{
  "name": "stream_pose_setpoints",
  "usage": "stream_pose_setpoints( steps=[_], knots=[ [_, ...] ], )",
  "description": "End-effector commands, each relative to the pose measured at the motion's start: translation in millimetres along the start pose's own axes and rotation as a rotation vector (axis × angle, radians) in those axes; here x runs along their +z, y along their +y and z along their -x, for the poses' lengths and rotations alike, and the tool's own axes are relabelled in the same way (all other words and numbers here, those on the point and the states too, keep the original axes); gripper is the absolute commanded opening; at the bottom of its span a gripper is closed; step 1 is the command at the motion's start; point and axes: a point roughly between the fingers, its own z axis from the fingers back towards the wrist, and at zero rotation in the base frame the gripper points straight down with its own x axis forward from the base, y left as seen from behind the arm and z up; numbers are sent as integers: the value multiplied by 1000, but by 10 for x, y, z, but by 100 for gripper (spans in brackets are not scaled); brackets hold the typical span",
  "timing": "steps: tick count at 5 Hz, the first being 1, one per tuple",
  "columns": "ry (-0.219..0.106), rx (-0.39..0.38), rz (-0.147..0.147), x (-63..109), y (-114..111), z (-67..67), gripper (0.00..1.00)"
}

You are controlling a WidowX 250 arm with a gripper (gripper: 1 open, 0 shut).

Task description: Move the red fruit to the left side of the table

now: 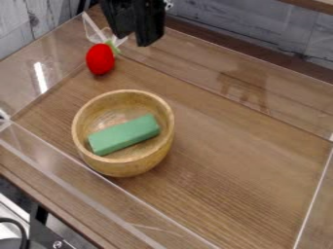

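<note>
The red fruit (100, 60) lies on the table (247, 146) near its far left corner, and its light green stem points up and right toward the gripper. My gripper (140, 39) hangs just above and to the right of the fruit, pointing down. Its black fingers read as one dark mass with no clear gap between them. Nothing shows between them, and the fruit rests on the wood on its own.
A wooden bowl (86, 146) stands in the middle left with a green block (125, 134) lying inside it. Low clear acrylic walls (39, 78) border the tabletop on all sides. The wood to the right of the bowl carries nothing.
</note>
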Motion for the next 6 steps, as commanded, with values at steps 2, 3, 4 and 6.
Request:
stream_pose_setpoints(
  steps=[2, 3, 4, 6],
  knots=[
    [-10, 37, -10, 3, -200, -167, 100],
    [-19, 90, -44, -80, -64, -314, 100],
    [-31, 139, -72, -163, 41, -409, 100],
    [-58, 213, -125, -93, 356, -430, 100]
  ],
)
